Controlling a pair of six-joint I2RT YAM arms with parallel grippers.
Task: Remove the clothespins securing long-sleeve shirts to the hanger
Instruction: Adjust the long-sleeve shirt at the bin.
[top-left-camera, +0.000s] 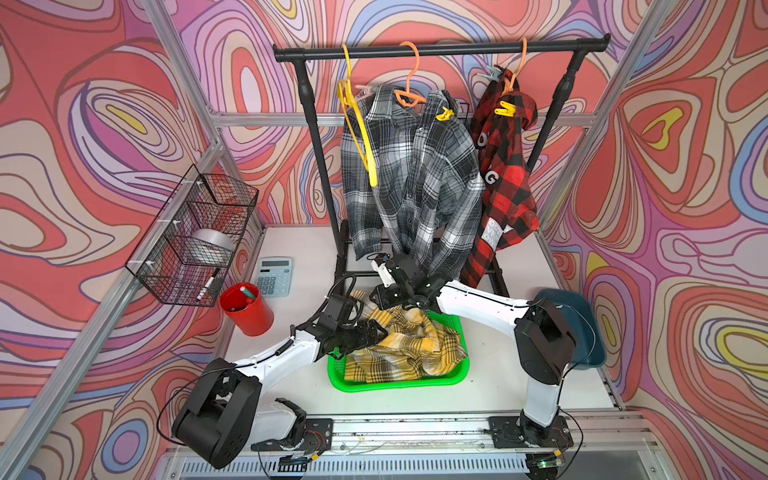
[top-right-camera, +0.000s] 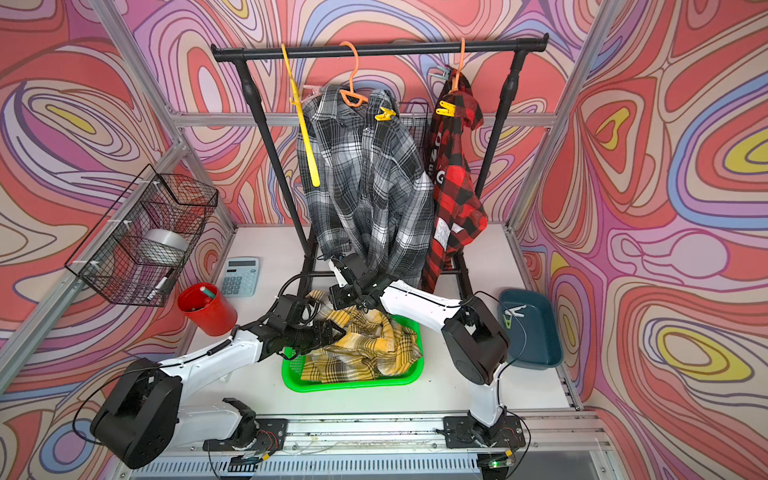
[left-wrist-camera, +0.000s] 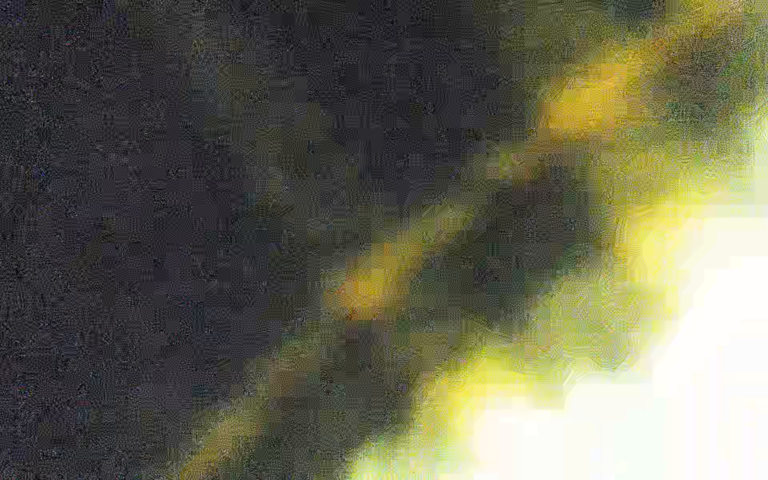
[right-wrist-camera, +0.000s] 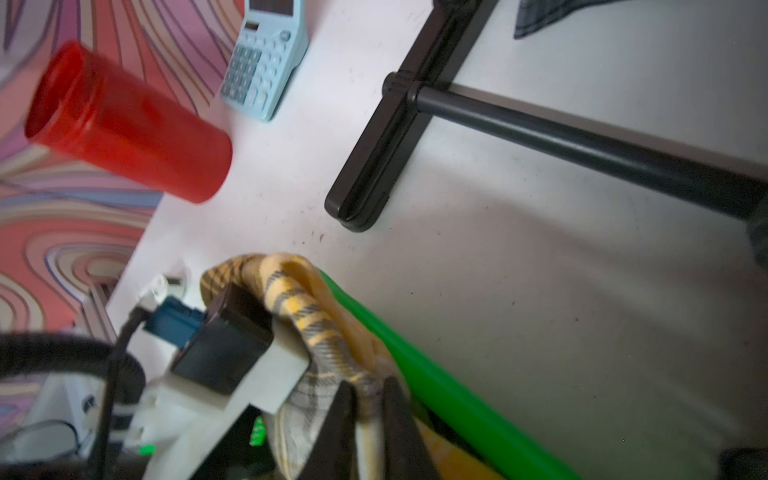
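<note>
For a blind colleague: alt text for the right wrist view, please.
The right gripper pinches the yellow plaid shirt at the rim of the green basket. Beyond, on the white table: red cup, blue calculator, black rack foot.

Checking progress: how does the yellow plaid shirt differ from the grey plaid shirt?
The yellow plaid shirt lies crumpled in the green basket; the grey plaid shirt hangs from an orange hanger. The grey one carries a yellow clothespin; none shows on the yellow one. Both are plaid.
</note>
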